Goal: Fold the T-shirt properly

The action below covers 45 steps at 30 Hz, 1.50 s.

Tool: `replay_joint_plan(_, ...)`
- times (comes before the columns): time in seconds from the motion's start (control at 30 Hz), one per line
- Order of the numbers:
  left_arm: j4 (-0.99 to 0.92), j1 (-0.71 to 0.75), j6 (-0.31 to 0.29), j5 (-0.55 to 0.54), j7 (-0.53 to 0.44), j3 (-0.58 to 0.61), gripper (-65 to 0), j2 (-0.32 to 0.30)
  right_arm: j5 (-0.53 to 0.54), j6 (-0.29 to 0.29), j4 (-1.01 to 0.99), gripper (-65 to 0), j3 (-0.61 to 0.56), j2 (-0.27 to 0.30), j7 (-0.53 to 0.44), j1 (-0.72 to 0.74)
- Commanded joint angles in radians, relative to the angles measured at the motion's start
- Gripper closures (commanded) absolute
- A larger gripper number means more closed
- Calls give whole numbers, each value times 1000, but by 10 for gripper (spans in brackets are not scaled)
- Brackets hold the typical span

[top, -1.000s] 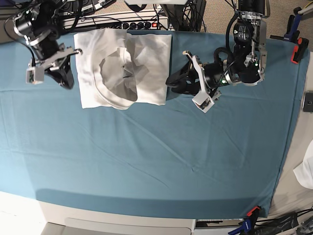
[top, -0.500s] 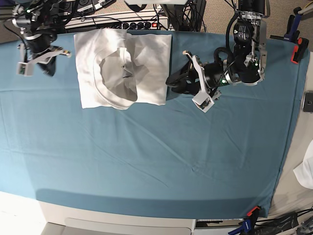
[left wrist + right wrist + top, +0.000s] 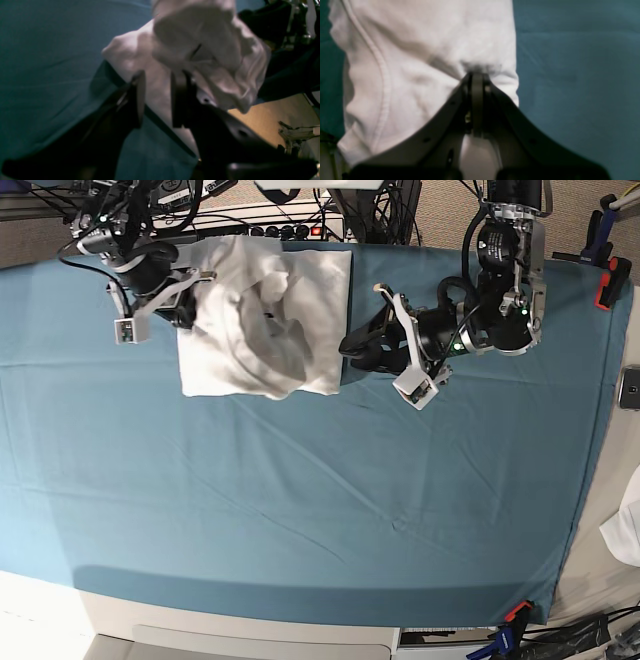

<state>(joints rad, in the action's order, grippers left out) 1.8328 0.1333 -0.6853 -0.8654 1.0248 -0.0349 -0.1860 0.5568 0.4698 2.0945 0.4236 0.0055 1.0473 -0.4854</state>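
T-shirt [image 3: 265,320] lies mostly folded near our worktop's far edge; our right gripper [image 3: 476,75] pushes its side hem, our left gripper [image 3: 352,348] gapes empty, tidying remains.

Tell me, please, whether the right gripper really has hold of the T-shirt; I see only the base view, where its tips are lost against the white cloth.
Observer: No, it only pushes the cloth. In the right wrist view the right gripper is shut, and the T-shirt puckers right at its tips.
Operator: Thank you. Is the left gripper gripping?
Observer: No. The left wrist view shows the left gripper with its jaws parted and white cloth showing through the gap. No cloth lies between them.
Operator: Which part does the right one push?
Observer: A plain edge next to the teal cloth; a stitched seam runs well to one side of the tips.
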Motion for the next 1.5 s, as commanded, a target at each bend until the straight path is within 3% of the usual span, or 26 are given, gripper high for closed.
replay_joint_plan(0.0,18,-11,-3,-24,-18,-3,-185,0,19,4,18,0,-6,8,-8,-3)
replay_joint_plan(0.27,18,-11,-7,-70,5,-3,-185,0,5,5,18,0,-10,8,-16,-2)
replay_joint_plan(0.53,31,10,-13,-413,170,-3,-185,0,-60,-23,18,0,-10,8,-73,1)
replay_joint_plan(0.67,72,68,-13,-439,176,0,-185,1,-62,-61,18,0,-10,8,-87,7)
replay_joint_plan(0.73,94,94,-13,-411,175,0,-185,1,-74,-75,18,0,-11,8,-96,15)
replay_joint_plan(0.8,111,117,-13,-304,147,0,-206,0,-95,-76,18,0,-11,8,-99,24)
replay_joint_plan(0.87,113,132,-13,-196,98,0,-291,-2,-102,-79,18,0,-11,8,-103,28)
replay_joint_plan(0.93,113,144,47,-129,58,0,-347,-4,-101,-79,18,0,-11,8,-106,29)
replay_joint_plan(1.1,113,155,72,-105,50,25,-350,-3,-102,-79,18,0,-11,8,-106,28)
replay_joint_plan(1.27,113,154,88,-61,43,191,-350,-2,-102,-79,18,0,-11,8,-109,28)
replay_joint_plan(1.47,113,131,183,139,-6,401,-350,20,-102,-79,18,0,-11,8,-109,28)
